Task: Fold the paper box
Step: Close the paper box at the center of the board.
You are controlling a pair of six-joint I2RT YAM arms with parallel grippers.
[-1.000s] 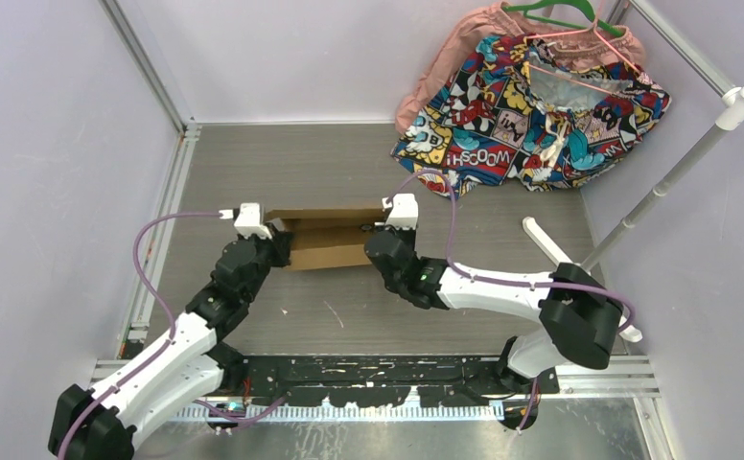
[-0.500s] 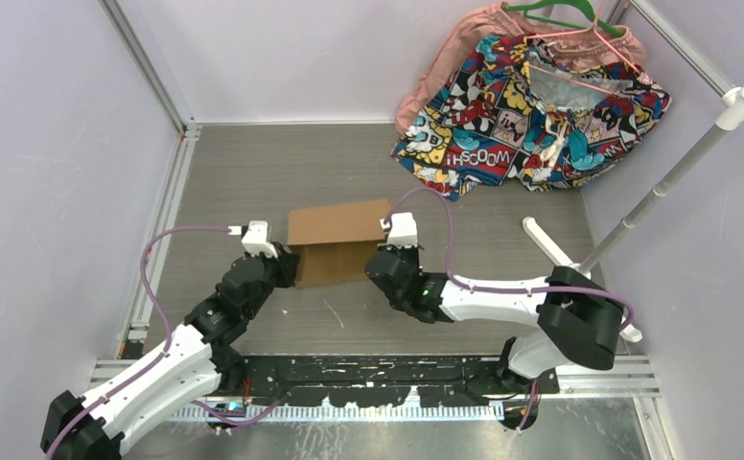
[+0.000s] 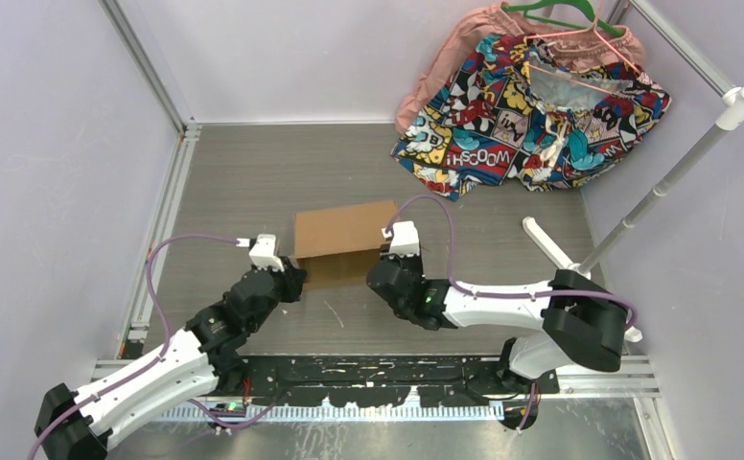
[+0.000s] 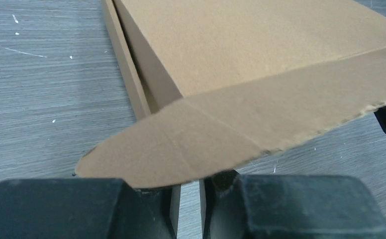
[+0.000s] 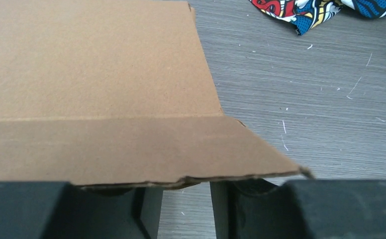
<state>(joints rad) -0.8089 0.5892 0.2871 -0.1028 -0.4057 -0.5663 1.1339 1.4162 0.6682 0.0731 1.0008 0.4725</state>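
The paper box is plain brown cardboard, mid-table, its lid still partly raised at the front. A front flap sticks out toward me. My left gripper is at the flap's left end. In the left wrist view the flap lies over my fingertips, and the left gripper shows only a narrow slit. My right gripper is at the flap's right end. In the right wrist view the flap covers the tips of the right gripper, which has a wider gap. Neither pinches the cardboard.
A comic-print cloth with a pink garment and green hanger lies at the back right; it also shows in the right wrist view. A white pole leans at the right. A metal rail runs along the left.
The box was open a second ago; its lid has come down partway over it. Both grippers have drawn back toward the near edge, and the front flap now lies over their tips.
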